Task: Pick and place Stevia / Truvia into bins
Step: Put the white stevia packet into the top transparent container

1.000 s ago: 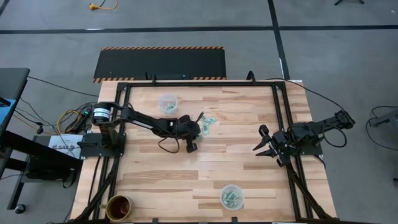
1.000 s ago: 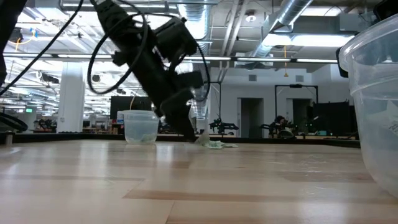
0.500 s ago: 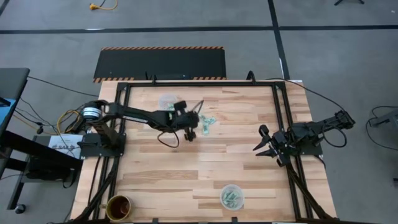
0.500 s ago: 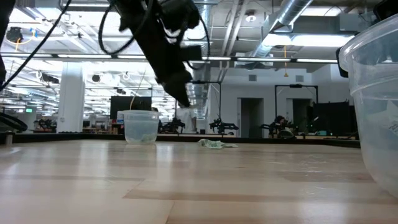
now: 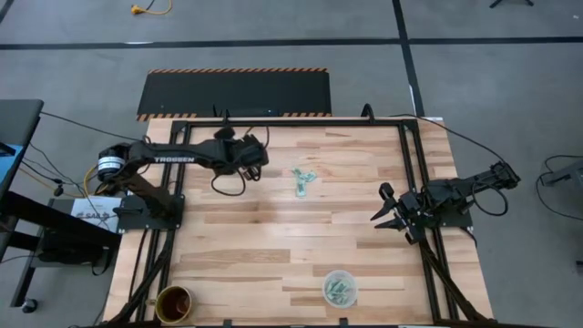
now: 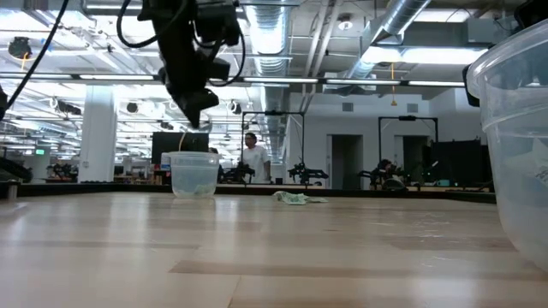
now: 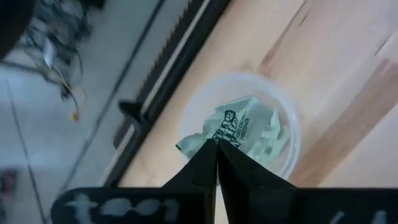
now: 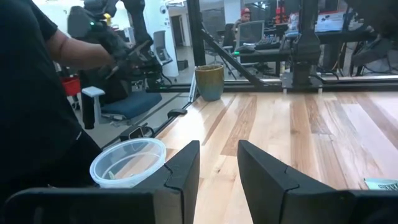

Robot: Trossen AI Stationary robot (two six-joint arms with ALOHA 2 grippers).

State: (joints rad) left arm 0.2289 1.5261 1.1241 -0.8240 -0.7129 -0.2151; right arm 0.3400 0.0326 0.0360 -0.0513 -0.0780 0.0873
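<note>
My left gripper (image 5: pixel 248 155) hangs over the far clear cup (image 6: pixel 193 175), shut on a pale green Stevia packet (image 7: pixel 235 120). In the left wrist view that cup (image 7: pixel 287 127) lies right below the fingertips, with more packets inside. A small pile of packets (image 5: pixel 303 179) lies flat on the table to the right of that cup. The near clear cup (image 5: pixel 340 287) also holds packets. My right gripper (image 5: pixel 381 215) waits open at the table's right side, touching nothing. My left gripper pinches the packet between its two shut fingertips (image 7: pixel 208 163), at the packet's edge (image 7: pixel 219 138). The fingers come from above, pointing down. The packet is lifted clear and sits over the mouth of the far cup.
A brown dark-rimmed cup (image 5: pixel 173 303) stands at the near left corner. Black frame rails (image 5: pixel 414 173) run along the table's sides. A person in dark clothing (image 8: pixel 37 124) shows beyond the table in the right wrist view. Bare wood spans the table's middle (image 5: pixel 273 246).
My left gripper has risen from the packet pile and swung toward the table's left and far edge, ending above the far cup. It stayed shut and carried one packet up with it. The rest of the pile stayed where it was.
</note>
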